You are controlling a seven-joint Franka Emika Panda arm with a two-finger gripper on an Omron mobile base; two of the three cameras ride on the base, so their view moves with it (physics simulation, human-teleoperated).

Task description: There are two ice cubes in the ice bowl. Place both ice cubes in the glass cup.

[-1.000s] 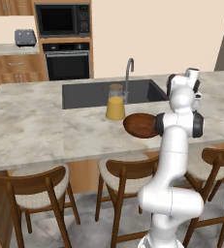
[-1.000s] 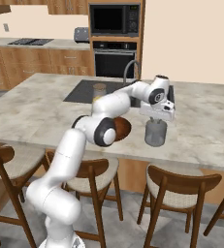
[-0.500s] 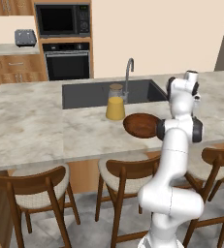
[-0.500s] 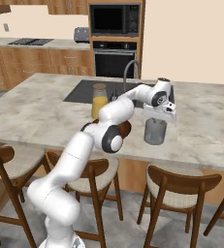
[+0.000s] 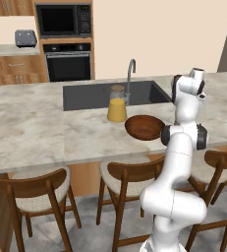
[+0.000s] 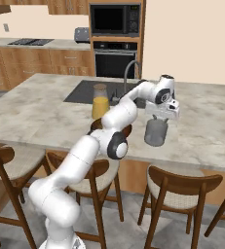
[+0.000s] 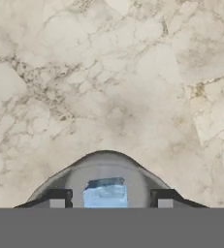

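Observation:
The glass cup [image 6: 156, 132] stands on the marble counter in front of the sink's right end. My gripper [image 6: 161, 117] hangs just above its mouth, pointing straight down. In the hand view the cup's rim [image 7: 104, 157] curves right below my gripper [image 7: 111, 199]. One pale blue ice cube [image 7: 105, 191] lies inside the cup, between my fingertips [image 7: 58, 199] but touching neither, so the gripper is open. The reddish-brown wooden ice bowl [image 5: 144, 127] sits left of the cup, partly behind my arm [image 6: 97, 125]. I cannot make out a cube in the bowl.
A glass jar of orange juice [image 5: 117, 104] stands by the sink [image 5: 90, 94] and its faucet [image 5: 130, 74], just behind the bowl. Wooden stools [image 6: 179, 187] line the counter's near edge. Bare marble counter [image 6: 206, 131] stretches to the right of the cup.
The hand has stayed above the glass cup, barely shifting, while the arm's elbow has sunk a little lower beside the bowl.

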